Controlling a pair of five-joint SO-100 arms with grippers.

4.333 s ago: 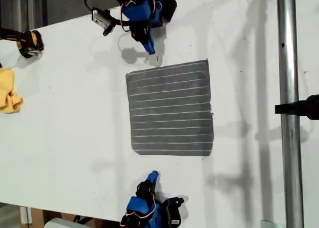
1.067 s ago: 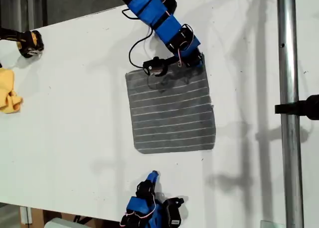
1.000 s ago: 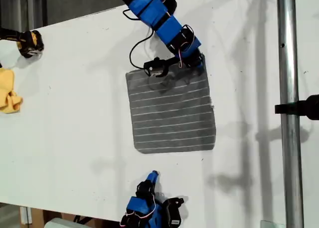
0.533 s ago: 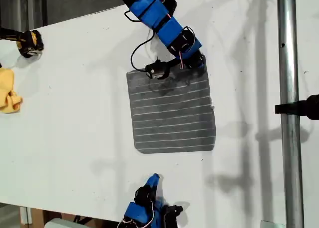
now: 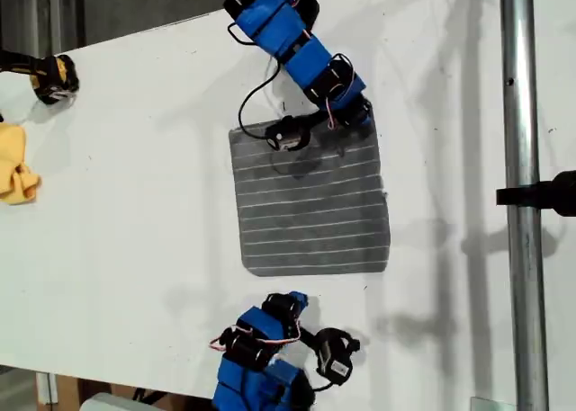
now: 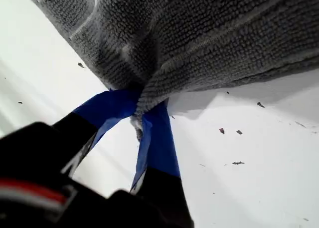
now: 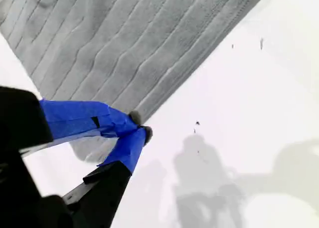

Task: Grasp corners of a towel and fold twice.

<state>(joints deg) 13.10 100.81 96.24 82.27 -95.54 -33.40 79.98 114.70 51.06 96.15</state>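
Since the earliest picture, the arm at the top of the exterior view has swung out from beside the towel (image 5: 310,200) to its upper corner on the exterior view's right, and the arm at the bottom has lifted and turned toward the towel's lower edge; the towel itself has barely shifted. By the first wrist view, my first gripper (image 6: 142,123) is clenched on a bunched tip of grey cloth, so it is the upper arm (image 5: 360,114); my second gripper (image 7: 137,128) has its blue tips together over bare table (image 7: 259,113), just beside the towel's edge and grasping nothing. The towel lies flat and unfolded in the middle of the white table, stripes running across. So one corner is held; I judge the second corner grasp and both folds are still to come. A yellow cloth (image 5: 16,164) sits well apart at the exterior view's left edge. No brand, label or writing is readable anywhere.
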